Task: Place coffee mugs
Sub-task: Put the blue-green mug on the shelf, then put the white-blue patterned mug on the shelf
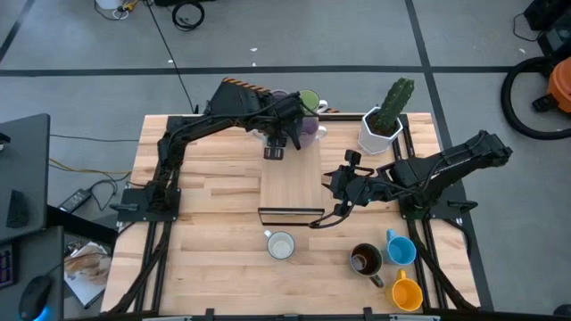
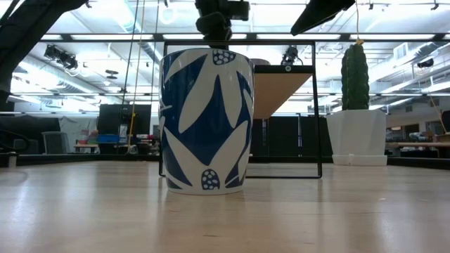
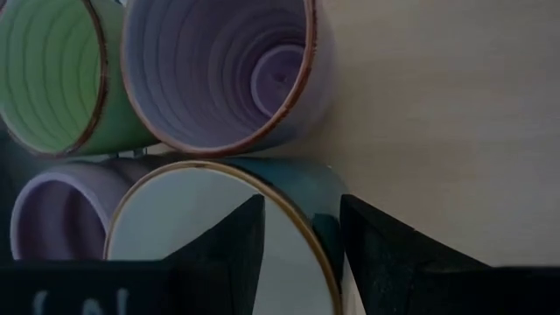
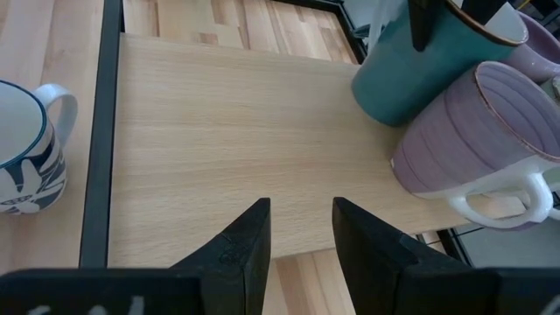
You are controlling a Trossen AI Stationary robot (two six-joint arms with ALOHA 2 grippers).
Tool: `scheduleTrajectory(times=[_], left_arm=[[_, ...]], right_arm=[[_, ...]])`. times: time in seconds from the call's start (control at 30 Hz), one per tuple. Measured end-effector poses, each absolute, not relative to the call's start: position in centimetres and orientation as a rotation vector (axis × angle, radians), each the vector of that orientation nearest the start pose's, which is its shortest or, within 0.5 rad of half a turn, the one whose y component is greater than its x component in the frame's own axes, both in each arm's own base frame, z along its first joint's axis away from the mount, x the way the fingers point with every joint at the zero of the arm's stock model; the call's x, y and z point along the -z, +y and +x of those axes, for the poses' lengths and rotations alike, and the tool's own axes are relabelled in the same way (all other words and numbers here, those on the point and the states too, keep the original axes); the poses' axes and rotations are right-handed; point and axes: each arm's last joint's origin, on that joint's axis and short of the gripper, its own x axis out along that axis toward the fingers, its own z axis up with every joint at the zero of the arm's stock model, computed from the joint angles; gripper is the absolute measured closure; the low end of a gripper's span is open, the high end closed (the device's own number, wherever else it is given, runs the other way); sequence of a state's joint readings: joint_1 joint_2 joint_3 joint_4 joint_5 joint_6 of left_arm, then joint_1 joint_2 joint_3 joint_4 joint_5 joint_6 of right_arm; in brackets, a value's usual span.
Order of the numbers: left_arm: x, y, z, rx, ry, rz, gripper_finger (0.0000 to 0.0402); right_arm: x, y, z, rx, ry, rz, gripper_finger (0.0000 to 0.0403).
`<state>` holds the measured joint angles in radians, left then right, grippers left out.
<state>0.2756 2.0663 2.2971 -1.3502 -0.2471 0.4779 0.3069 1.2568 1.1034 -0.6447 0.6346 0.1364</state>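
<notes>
A teal mug stands ungripped at the open left claw, at the far end of the wooden shelf. It is crowded by a green mug and two lilac mugs. The right claw is held with fingers apart and empty above the shelf's near right part. On the near surface a blue-and-white patterned mug is seen in front of the shelf, with brown, blue and orange mugs grouped to the right. A potted cactus is seen at far right.
</notes>
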Motion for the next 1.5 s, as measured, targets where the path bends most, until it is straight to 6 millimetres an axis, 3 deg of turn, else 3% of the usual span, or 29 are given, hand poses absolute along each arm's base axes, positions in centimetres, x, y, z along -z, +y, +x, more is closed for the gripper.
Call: scheduleTrajectory(times=[0.33,0.77,0.93,1.1,1.5], left_arm=[[-37.9,11.5,38.4,-0.215,1.187,0.382,0.0244],[-41.0,8.6,36.8,-0.231,1.087,0.409,0.0244],[-42.1,6.0,36.4,-0.216,1.021,0.390,0.0250],[-41.9,3.0,36.3,-0.146,1.038,0.350,0.0268],[-41.5,-7.0,35.4,0.167,1.035,0.375,0.0283]], right_arm=[[-31.1,6.0,24.7,0.357,0.689,-0.235,0.0273],[-31.3,5.9,24.3,0.341,0.700,-0.229,0.0273],[-30.9,5.8,23.7,0.355,0.754,-0.192,0.0273],[-30.7,6.3,23.3,0.349,0.776,-0.174,0.0273],[-30.7,7.0,23.0,0.350,0.762,-0.197,0.0273]])
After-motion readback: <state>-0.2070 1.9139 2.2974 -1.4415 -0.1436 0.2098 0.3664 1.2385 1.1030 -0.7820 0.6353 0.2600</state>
